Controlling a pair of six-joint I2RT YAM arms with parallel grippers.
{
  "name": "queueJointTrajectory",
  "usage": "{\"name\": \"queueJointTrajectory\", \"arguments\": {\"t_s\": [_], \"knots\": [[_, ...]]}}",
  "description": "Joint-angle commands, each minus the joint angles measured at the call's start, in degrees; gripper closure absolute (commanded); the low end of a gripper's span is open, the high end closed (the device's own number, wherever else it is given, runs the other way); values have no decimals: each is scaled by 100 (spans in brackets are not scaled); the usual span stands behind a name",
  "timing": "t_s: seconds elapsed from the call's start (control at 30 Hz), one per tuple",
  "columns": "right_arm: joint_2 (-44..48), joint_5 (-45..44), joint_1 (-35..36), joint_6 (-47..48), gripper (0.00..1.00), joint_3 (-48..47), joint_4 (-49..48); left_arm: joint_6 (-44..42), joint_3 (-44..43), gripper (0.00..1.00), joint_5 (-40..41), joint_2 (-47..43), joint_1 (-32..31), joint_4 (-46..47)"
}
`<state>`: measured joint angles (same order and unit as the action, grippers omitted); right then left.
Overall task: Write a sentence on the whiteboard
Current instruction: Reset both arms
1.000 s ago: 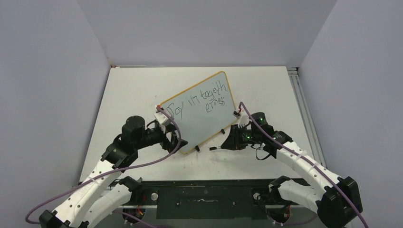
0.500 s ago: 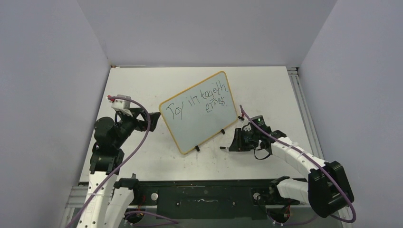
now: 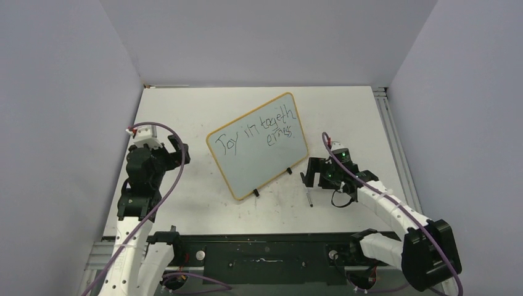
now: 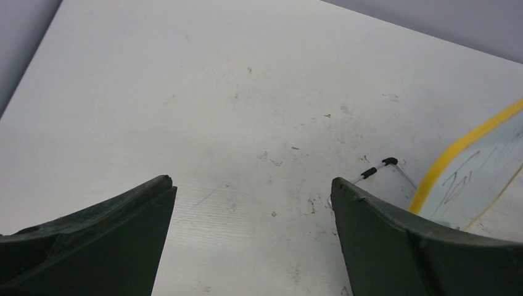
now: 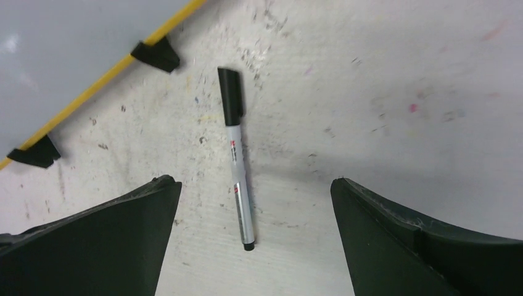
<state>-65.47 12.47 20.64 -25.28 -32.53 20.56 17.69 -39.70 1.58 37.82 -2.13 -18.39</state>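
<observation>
The whiteboard (image 3: 262, 157), with its yellow frame and black clip feet, stands tilted at the table's middle. The sentence (image 3: 262, 131) runs across it in two black scrawled lines. My left gripper (image 3: 177, 150) is open and empty, left of the board and apart from it. The left wrist view shows the gripper (image 4: 250, 182) over bare table, with the board's corner (image 4: 487, 179) at the right edge. My right gripper (image 3: 308, 172) is open, right of the board's near corner. A black-capped silver marker (image 5: 237, 160) lies on the table between and beyond its open fingers (image 5: 92, 240), untouched.
The marker (image 3: 308, 197) lies near the board's right clip foot (image 3: 288, 171). Grey walls close the table (image 3: 185, 111) at the back and both sides. A metal rail (image 3: 385, 117) runs along the right edge. The tabletop carries smudges and ink specks.
My right gripper opened and let go of the marker, which now lies on the table. My left gripper drew back to the left from the board's left edge.
</observation>
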Motion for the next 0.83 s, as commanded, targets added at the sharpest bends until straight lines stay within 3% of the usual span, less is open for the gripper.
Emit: {"name": "queueJointTrajectory", "arguments": {"t_s": [0.0, 0.17, 0.4, 0.8], "knots": [[860, -1380, -108, 72, 2, -590, -149, 268, -471, 4, 987, -98, 37, -127], [1701, -2356, -118, 699, 5, -780, -637, 327, -609, 4, 1405, -190, 37, -309], [2789, -2246, -112, 1417, 5, -405, -1980, 4, -535, 4, 1292, -430, 29, -261], [2906, -2242, -114, 1500, 5, -491, -1966, -152, -461, 4, 1014, -642, 35, -156]]}}
